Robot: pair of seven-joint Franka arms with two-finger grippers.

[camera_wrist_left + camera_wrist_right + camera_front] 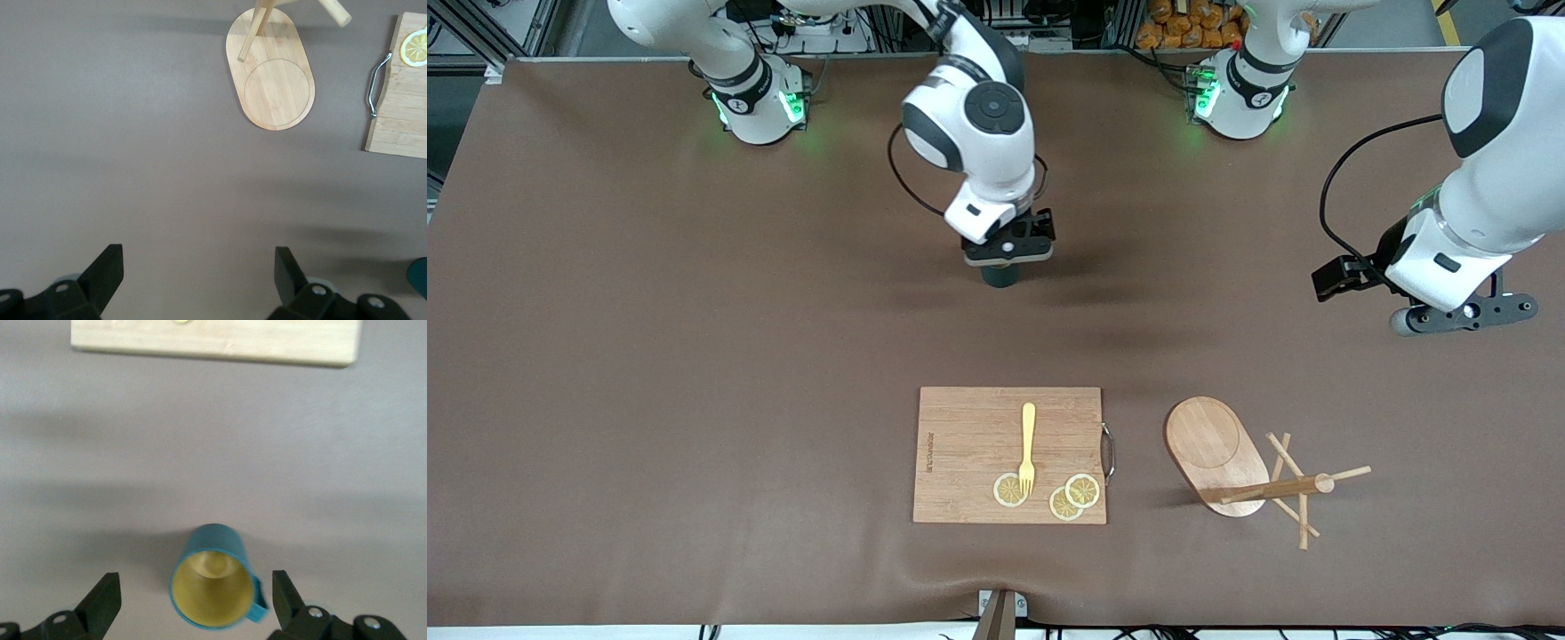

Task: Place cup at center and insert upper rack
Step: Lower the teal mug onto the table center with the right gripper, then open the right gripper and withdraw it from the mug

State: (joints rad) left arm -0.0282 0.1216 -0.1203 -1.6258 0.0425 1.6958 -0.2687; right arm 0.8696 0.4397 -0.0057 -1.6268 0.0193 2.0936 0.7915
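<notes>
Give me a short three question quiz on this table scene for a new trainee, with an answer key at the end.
1. True or false: the right tool is open, with the small teal mug with a yellow inside on the table below its fingers, ungripped.
2. Multiple choice: the light wooden mug tree with an oval base is A) standing upright, B) lying tipped on its side, C) on the rectangular bamboo cutting board.
3. Fill in: on the cutting board lie three lemon slices and a yellow ____.

Key:
1. True.
2. B.
3. Fork.

The left tool waits open over bare table toward the left arm's end.
</notes>
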